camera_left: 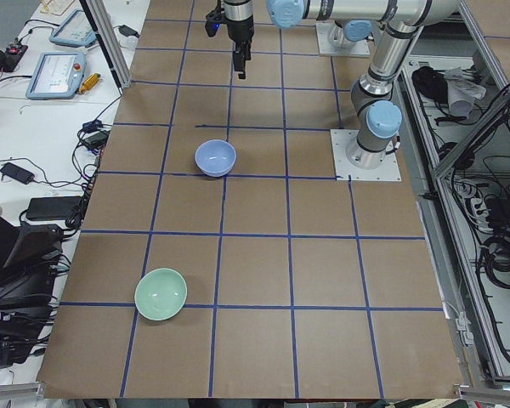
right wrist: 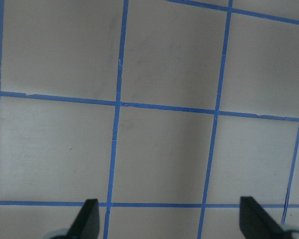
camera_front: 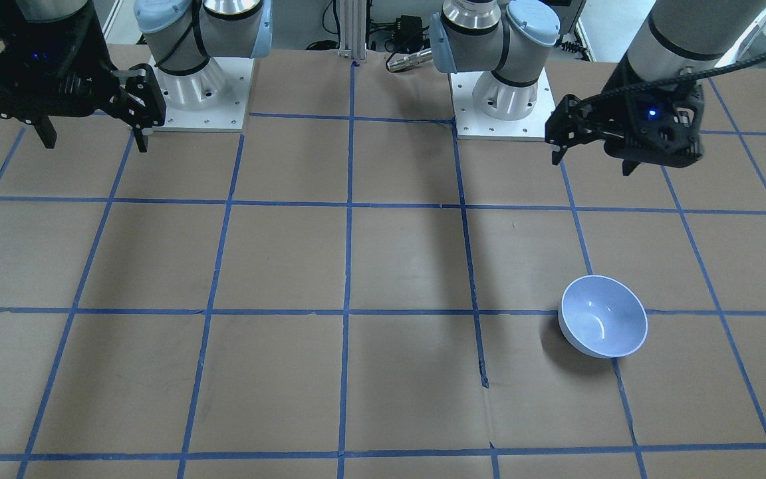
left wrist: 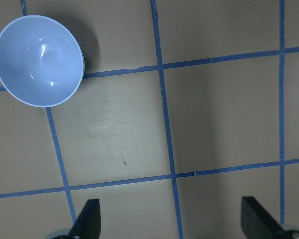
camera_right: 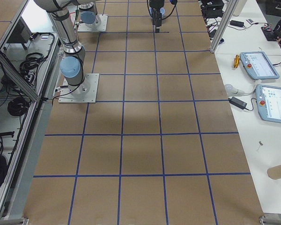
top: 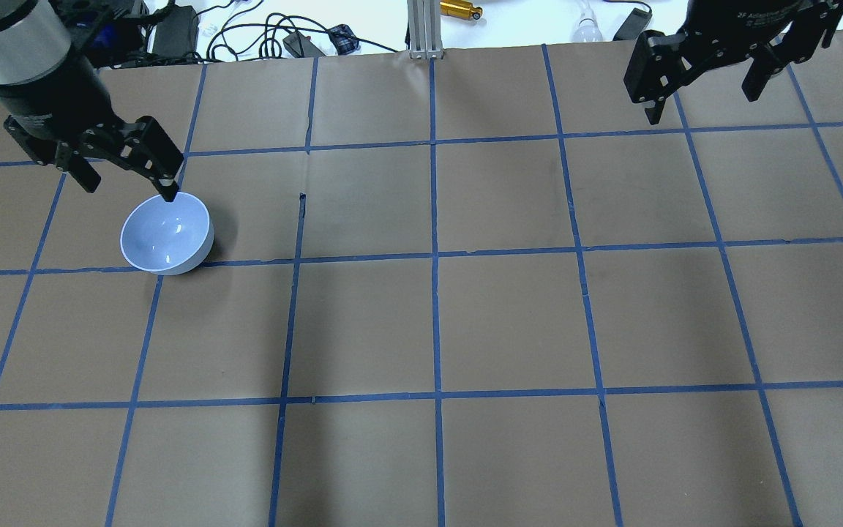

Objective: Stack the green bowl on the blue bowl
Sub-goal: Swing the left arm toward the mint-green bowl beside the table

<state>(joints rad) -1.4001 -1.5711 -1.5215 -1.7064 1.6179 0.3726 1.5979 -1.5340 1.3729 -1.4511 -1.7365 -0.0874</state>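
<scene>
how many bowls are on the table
2: the blue bowl on the table's left half; the green bowl apart from it, near the table's left end.

**Two bowls apart on the desk's left half**

Clock directions follow the overhead view, with 12 pointing away from the robot. The blue bowl (top: 165, 234) stands on the desk (top: 509, 322) in its left half, somewhat toward the far side. The green bowl (camera_left: 161, 293) stands at its 9 o'clock, well apart, by the desk's left end. The left claw (top: 129, 183) hangs above the desk at the blue bowl's 11 o'clock. The right claw (top: 701, 106) hangs at 2 o'clock from the desk's middle, well apart from both bowls.
</scene>
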